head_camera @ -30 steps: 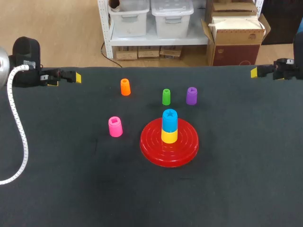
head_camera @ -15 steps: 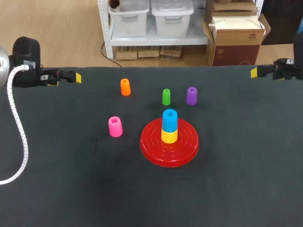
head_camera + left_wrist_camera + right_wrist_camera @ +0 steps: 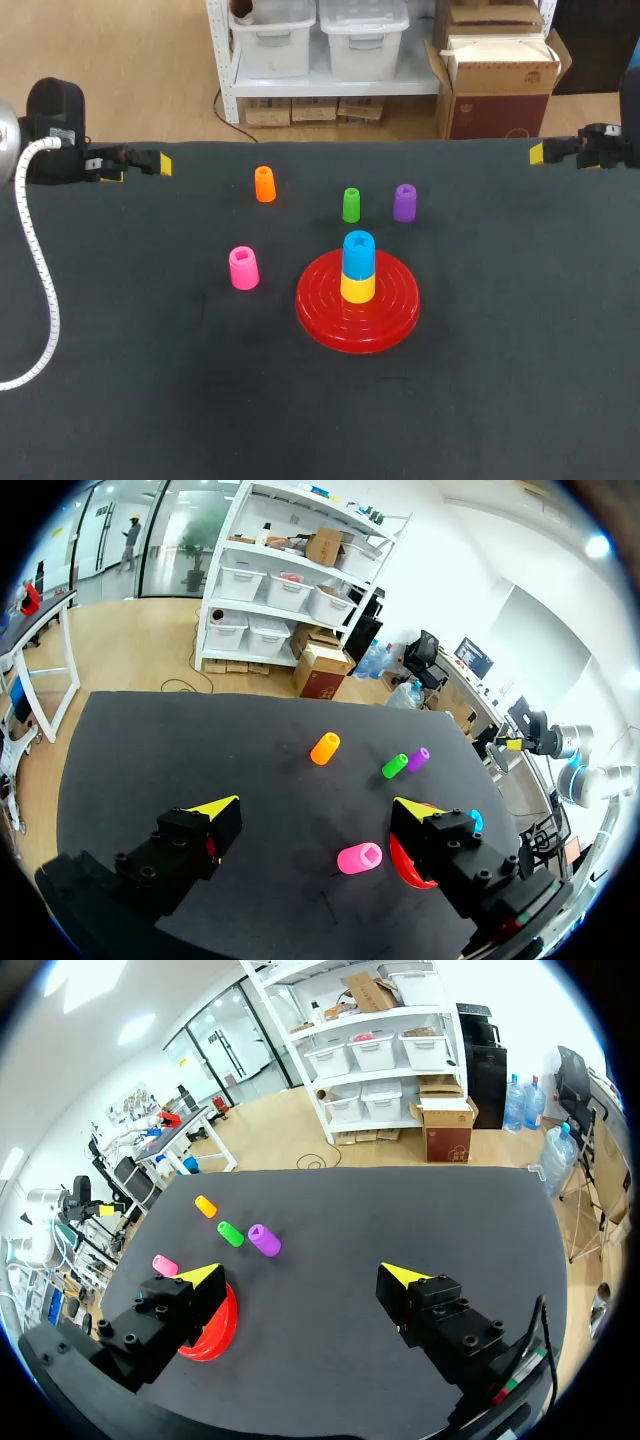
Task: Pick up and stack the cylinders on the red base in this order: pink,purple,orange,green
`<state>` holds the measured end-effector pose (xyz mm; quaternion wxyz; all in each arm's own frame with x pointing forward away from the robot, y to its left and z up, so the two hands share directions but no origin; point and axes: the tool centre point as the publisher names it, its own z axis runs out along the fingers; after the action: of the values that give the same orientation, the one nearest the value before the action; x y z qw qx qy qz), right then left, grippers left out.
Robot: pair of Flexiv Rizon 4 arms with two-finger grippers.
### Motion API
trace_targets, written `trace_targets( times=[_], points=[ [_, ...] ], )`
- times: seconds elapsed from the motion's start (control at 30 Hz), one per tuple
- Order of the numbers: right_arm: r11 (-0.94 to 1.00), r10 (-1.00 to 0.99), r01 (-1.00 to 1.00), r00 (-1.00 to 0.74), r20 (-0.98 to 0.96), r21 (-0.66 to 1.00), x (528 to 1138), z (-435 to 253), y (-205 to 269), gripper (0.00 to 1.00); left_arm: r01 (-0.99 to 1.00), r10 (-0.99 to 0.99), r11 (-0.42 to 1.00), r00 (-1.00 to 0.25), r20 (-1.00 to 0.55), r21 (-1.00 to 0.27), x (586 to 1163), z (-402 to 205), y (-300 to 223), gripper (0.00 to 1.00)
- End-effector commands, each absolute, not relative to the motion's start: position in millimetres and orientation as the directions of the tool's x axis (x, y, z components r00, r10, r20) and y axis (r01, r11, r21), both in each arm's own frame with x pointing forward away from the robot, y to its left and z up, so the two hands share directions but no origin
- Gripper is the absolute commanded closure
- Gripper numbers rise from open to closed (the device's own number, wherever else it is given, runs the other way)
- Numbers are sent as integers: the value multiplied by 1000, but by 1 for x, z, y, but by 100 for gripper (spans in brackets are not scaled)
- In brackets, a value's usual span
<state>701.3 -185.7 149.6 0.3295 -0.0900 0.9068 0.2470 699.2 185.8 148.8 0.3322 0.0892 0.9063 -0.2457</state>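
The red base (image 3: 330, 322) lies mid-table with a yellow cylinder and a blue cylinder (image 3: 358, 250) stacked on its peg. To the left of the base stands the pink cylinder (image 3: 243, 268). Behind it are the orange cylinder (image 3: 264, 184), the green cylinder (image 3: 351, 204) and the purple cylinder (image 3: 404, 202). My left gripper (image 3: 138, 168) hangs open at the far left edge, and my right gripper (image 3: 560, 152) is open at the far right edge. Both are far from every cylinder. In the left wrist view the pink cylinder (image 3: 359, 858) lies ahead of the open left gripper (image 3: 315, 805). In the right wrist view the purple cylinder (image 3: 264, 1240) lies ahead of the open right gripper (image 3: 302, 1274).
A white ribbed cable (image 3: 40, 290) from my left arm curves over the table's left side. The black table top (image 3: 500, 330) spreads wide around the base on all sides.
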Motion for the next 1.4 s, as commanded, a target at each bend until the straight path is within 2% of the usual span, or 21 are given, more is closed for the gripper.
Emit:
trace_targets(
  times=[0.03, 0.9, 1.0, 1.07, 1.2, 1.4],
  points=[
    [863, -1, -325, -767, -642, 387, 701, 150, -185, 0, 320, 0, 867, -767, -641, -383, 700, 150, 185, 0],
    [863, -1, -325, -767, -642, 387, 701, 150, -185, 0, 320, 0, 867, -767, -641, -383, 700, 150, 185, 0],
    [863, -1, -325, -767, -642, 387, 701, 150, -185, 0, 481, 143, 794, -743, -653, -373, 707, 142, 182, 0],
    [863, -1, -325, -767, -642, 387, 701, 150, -185, 0, 594, 290, 749, -691, -662, -293, 709, 138, 187, 0],
    [863, -1, -325, -767, -642, 387, 701, 150, -185, 0, 795, 452, 561, -529, -718, -233, 707, 141, 203, 0],
    [863, -1, -325, -767, -642, 387, 701, 150, -185, 0, 915, 510, 383, -325, -796, -127, 712, 153, 220, 0]
  ],
)
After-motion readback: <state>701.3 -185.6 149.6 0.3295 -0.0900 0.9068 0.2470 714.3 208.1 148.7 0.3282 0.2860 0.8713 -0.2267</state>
